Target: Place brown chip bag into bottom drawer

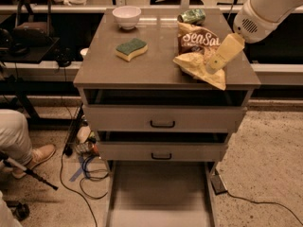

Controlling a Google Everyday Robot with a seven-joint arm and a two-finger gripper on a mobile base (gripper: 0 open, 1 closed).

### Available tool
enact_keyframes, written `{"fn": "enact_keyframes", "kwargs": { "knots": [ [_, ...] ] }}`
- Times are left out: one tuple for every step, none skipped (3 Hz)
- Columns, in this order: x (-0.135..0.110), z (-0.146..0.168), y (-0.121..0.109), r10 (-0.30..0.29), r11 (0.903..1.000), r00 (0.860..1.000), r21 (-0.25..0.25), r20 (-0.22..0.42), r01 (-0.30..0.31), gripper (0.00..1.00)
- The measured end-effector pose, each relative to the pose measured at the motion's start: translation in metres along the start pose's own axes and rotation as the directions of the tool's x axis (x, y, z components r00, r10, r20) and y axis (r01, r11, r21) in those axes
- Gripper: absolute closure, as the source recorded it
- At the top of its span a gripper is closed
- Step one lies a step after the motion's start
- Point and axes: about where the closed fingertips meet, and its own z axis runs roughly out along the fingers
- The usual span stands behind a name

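Observation:
The brown chip bag (198,48), crumpled dark brown and tan-yellow with white "Sea Salt" lettering, lies on the right part of the grey cabinet top (142,70). My gripper (221,55) comes in from the upper right on a white arm and hangs over the bag's right edge, near the cabinet's right side. The bottom drawer (161,193) is pulled out below the two upper drawers, and its flat grey floor is bare.
A green crushed can (191,16) lies behind the bag. A yellow-green sponge (131,48) and a white bowl (126,16) sit on the left of the top. A person's leg and shoe (28,150) and cables (83,167) are on the floor at left.

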Motion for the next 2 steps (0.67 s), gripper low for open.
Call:
{"fn": "enact_keyframes", "kwargs": {
  "knots": [
    [0.0023, -0.0012, 0.0036, 0.039, 0.9992, 0.999, -0.004, -0.003, -0.039, 0.00],
    [0.0020, -0.0007, 0.0038, 0.032, 0.9995, 0.999, -0.005, -0.003, -0.032, 0.00]
  ]
}}
